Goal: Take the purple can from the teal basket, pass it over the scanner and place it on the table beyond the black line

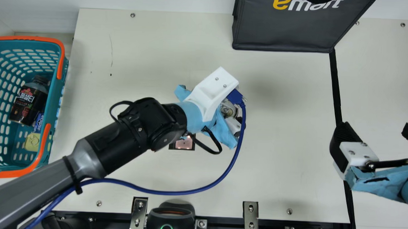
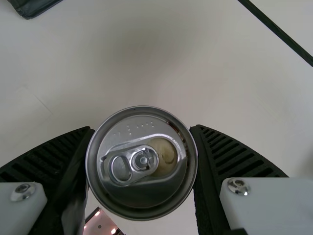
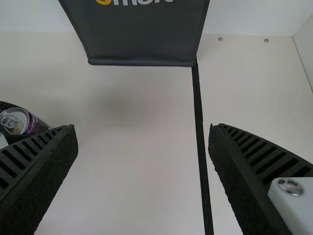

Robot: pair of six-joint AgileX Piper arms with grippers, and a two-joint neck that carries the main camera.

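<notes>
This looks like a robotics lab mocked up as a shop checkout: robot arms (image 1: 114, 148) over a screwed-down table (image 1: 141, 54) with metal brackets (image 1: 250, 216) along its near edge, a teal basket (image 1: 56, 95), and a dark carrier bag (image 1: 281, 30).

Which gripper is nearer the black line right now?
Right. In the main view, the right gripper is at the black line, one finger overlapping it; the left gripper, holding the can, is well to the line's left.
</notes>
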